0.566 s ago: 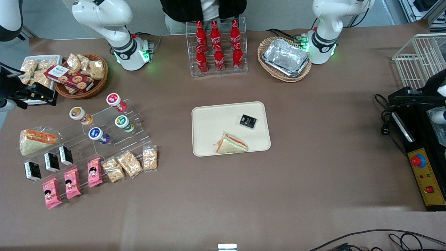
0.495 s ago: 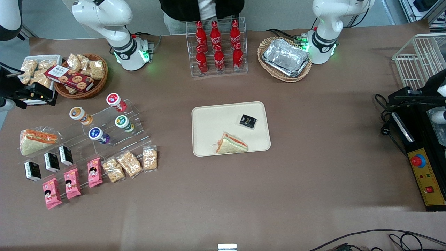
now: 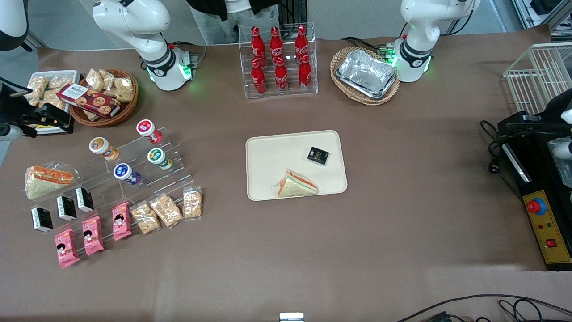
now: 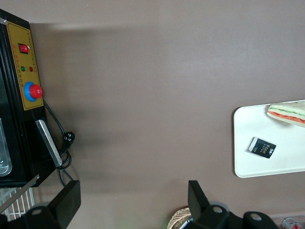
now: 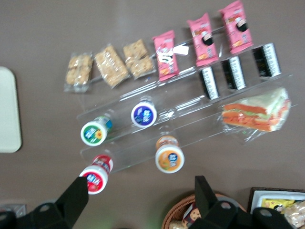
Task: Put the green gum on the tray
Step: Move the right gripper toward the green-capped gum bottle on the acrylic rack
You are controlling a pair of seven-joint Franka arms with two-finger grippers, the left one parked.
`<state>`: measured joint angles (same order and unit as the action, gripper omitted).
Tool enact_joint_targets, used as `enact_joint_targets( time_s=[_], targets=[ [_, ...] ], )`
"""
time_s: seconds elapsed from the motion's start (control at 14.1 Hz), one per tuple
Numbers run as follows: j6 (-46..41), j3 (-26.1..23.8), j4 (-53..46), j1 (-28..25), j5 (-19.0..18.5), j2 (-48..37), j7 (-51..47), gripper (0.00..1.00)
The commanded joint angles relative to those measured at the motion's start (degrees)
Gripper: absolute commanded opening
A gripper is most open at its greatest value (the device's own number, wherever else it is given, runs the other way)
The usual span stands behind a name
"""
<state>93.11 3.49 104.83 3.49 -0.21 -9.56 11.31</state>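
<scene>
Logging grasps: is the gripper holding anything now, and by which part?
Nothing is held. The gripper is open and empty, high above the display stand; the white canister of green gum sits untouched there.

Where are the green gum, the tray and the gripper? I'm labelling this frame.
green gum (image 3: 156,155): front view, on its lid.
tray (image 3: 272,156): front view, on its bare floor.
gripper (image 5: 140,191): right wrist view, between its open fingers, above the canisters.

Robot lab: mock snack display (image 3: 134,165)

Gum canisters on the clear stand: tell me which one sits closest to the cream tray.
The green gum, with its green-and-white lid, beside the purple-lidded canister. The pincer hovers wide open above the stand.
</scene>
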Motion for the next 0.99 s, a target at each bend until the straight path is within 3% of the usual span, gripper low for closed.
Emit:
enact_joint_targets(
  time_s=[0.0, 0.28, 0.57, 0.92],
  targets=[
    [-0.56, -3.05, 5.1, -0.32, 3.1, -4.67, -3.56, 1.0],
    [0.93, -10.42, 10.9, -0.41, 3.63, -10.38, -12.8, 1.0],
    [5.13, -10.79, 14.85, -0.41, 3.63, -10.74, -12.72, 1.0],
    [28.75, -10.79, 31.11, -2.25, 4.69, -8.12, -12.02, 1.0]
  ],
)
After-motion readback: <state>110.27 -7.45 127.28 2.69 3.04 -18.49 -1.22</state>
